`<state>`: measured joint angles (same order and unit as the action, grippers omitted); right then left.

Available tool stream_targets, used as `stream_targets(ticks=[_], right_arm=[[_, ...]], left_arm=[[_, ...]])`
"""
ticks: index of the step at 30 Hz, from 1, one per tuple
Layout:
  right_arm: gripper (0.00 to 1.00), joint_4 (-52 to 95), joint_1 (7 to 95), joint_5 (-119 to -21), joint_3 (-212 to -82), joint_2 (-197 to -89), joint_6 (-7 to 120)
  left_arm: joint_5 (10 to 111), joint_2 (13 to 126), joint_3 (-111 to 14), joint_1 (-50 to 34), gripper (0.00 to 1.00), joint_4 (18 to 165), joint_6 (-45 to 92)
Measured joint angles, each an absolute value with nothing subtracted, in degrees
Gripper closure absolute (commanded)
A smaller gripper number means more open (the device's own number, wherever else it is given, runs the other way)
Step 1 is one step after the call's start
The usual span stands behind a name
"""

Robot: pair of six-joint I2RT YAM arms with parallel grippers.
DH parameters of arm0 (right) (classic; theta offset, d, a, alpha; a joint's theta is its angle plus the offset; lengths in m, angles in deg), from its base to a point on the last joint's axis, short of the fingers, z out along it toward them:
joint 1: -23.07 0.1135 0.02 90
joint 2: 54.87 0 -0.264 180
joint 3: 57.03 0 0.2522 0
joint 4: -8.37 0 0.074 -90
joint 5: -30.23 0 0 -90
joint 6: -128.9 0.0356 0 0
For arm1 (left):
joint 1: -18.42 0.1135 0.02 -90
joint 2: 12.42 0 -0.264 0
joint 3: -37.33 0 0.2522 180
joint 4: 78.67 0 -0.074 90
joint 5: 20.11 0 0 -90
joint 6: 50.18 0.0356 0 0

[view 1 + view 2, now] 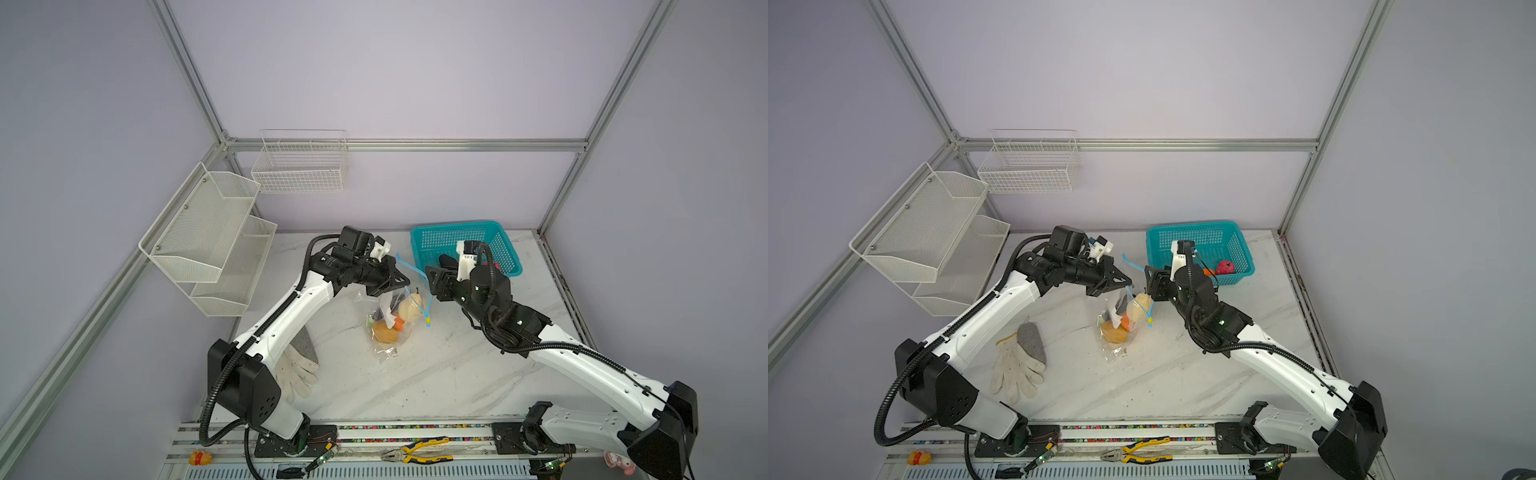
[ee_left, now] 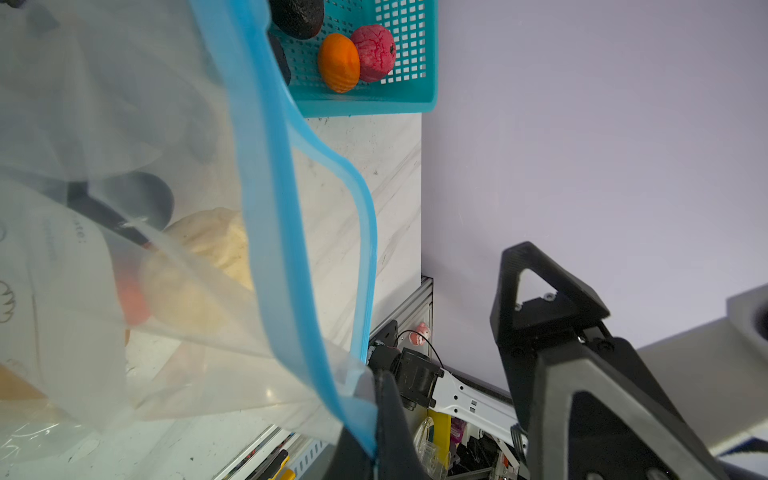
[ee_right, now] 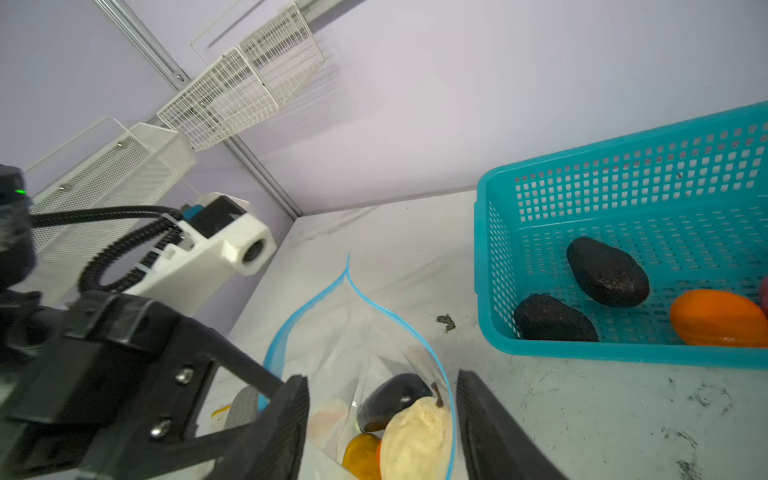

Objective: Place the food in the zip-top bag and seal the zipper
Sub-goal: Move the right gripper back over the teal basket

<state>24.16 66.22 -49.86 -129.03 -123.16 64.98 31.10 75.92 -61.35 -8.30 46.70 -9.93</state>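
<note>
Two hands meet above the middle of the bench (image 1: pixel 436 374). The left hand (image 1: pixel 405 285) is clamped tight on the light-blue zipper (image 2: pixel 262 166), at the edge of the zip-top bag (image 1: pixel 388 332). It holds the mouth up while the bag's bottom rests on the bench. The right hand (image 3: pixel 381 380) hovers just beside it, jaws standing apart over the gaping mouth and gripping nothing.

Inside the bag lie a cream pear (image 3: pixel 415 436), a dark eggplant (image 3: pixel 390 401), a yellow-orange fruit (image 3: pixel 361 455) and an orange piece (image 1: pixel 398 323). The yellow-green slider (image 1: pixel 427 321) hangs at the zipper's loose end.

In the teal basket (image 1: pixel 440 241), at the back right of the bench, sit a black-green fruit (image 3: pixel 606 272), a second black-green fruit (image 3: pixel 552 318), an orange fruit (image 3: pixel 719 318) and a pink fruit (image 1: pixel 1225 267).
</note>
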Motion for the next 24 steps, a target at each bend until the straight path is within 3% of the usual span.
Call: stream_targets(ticks=[9, 21, 24], right_arm=[[0.34, 26.93, 60.34, -56.42, -126.71, -125.2, 63.93], [0.34, 27.48, 58.22, -56.24, -123.63, -124.34, 61.22], [0.39, 27.44, 57.44, -56.35, -123.65, -125.11, 61.0]], left_arm=[[30.93, 78.72, -61.27, -10.24, 1.0, 46.33, -8.36], [31.78, 81.91, -60.9, -12.86, 1.0, 45.87, -8.01], [31.98, 81.97, -60.9, -12.95, 1.0, 45.9, -8.03]])
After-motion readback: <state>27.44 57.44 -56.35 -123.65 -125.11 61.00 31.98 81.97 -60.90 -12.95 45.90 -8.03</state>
